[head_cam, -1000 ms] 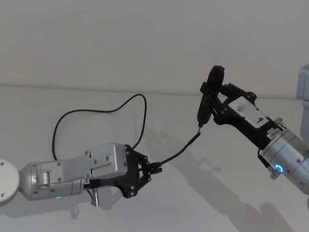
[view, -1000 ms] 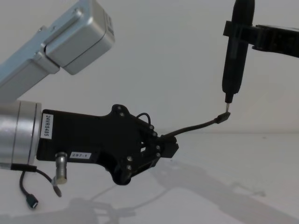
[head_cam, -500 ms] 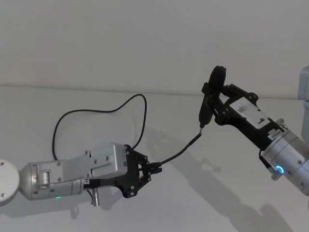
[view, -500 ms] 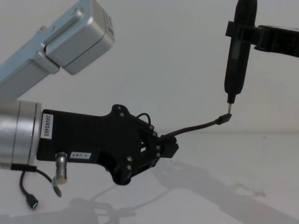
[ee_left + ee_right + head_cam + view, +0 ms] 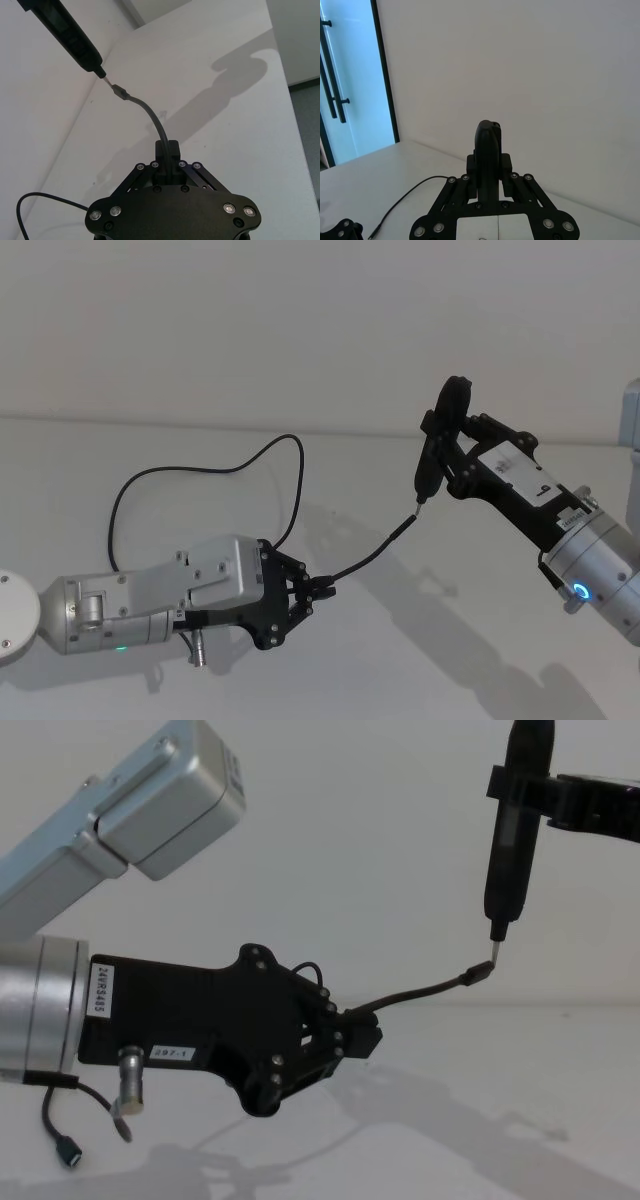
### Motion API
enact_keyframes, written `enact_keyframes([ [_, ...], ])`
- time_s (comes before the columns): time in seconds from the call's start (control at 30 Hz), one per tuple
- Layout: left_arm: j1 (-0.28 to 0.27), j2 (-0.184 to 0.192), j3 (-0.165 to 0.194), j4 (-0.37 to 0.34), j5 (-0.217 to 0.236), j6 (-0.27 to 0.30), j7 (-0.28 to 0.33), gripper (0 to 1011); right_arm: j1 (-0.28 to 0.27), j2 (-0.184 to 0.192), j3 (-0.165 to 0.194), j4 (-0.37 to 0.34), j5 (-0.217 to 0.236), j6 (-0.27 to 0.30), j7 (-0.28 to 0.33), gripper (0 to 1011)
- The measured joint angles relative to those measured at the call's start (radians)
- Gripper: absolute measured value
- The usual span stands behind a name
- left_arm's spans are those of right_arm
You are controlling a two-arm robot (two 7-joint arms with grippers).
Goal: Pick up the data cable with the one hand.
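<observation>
Left gripper (image 5: 318,590), lower left of frame, clamped on data cable (image 5: 365,558); raised off counter (image 5: 420,640) toward pen-like tool (image 5: 430,468), pinched upright by right gripper (image 5: 440,455), for plugging

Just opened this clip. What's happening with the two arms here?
The left hand is shut on the data cable, holding its plug end raised off the white table; the rest trails in a loop behind. The right hand grips a slim black pen-like tool, its metal tip right at the cable's plug.
</observation>
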Motion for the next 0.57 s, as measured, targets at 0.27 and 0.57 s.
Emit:
enact_keyframes([
  [0.27,0.0,0.0,0.0,0.0,0.0,0.0,0.0,40,-0.001,-0.001,0.001,0.0,-0.001,-0.001,0.0,268],
  [0.57,0.0,0.0,0.0,0.0,0.0,0.0,0.0,40,-0.002,-0.002,0.003,0.0,-0.002,-0.001,0.0,268],
])
